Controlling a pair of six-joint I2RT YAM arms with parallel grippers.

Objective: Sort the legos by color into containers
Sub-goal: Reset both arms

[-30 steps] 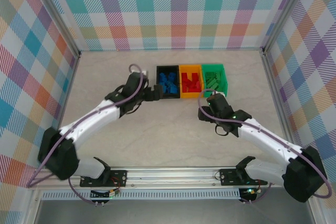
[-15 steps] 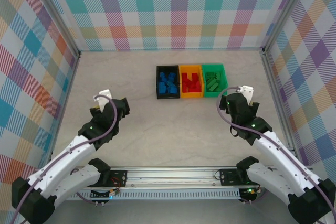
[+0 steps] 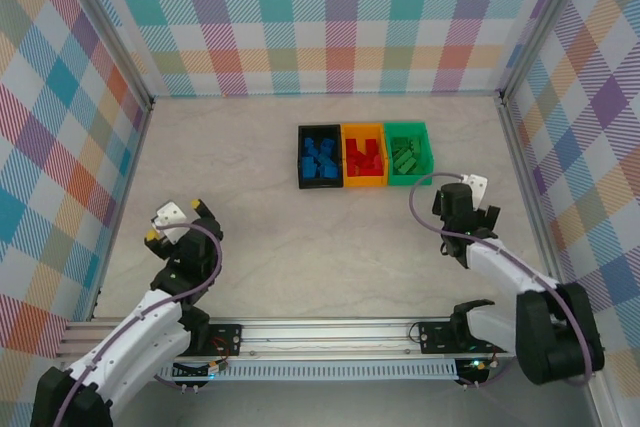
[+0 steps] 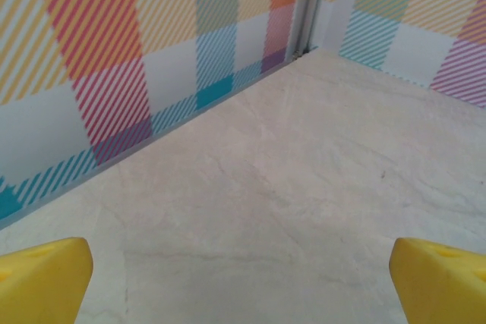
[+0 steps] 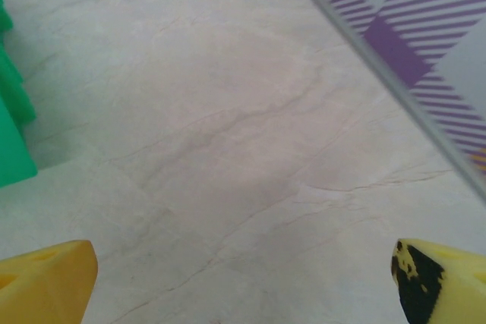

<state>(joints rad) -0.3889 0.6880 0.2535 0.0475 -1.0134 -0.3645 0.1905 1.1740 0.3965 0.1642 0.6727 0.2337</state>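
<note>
The containers stand joined in a row at the back middle: a black bin [image 3: 301, 157], an orange bin [image 3: 363, 128] and a green bin [image 3: 430, 154]. Blue legos [image 3: 320, 158] lie in the black one, red legos [image 3: 362, 159] in the orange one, green legos [image 3: 405, 156] in the green one. My left gripper [image 3: 175, 221] [image 4: 243, 282] hangs open over bare table at the near left, far from the bins. My right gripper [image 3: 468, 202] [image 5: 243, 282] is open and empty, just right of and nearer than the green bin, whose corner [image 5: 11, 127] shows at the left.
Checkered walls enclose the table; the left wall [image 4: 114, 73] is close to my left gripper and the right wall [image 5: 410, 43] close to my right one. An aluminium rail [image 3: 320, 332] runs along the near edge.
Both arms have pulled back from the bins, the left one toward the near edge and far to the left, the right one to the right. The right gripper's jaws have widened.
</note>
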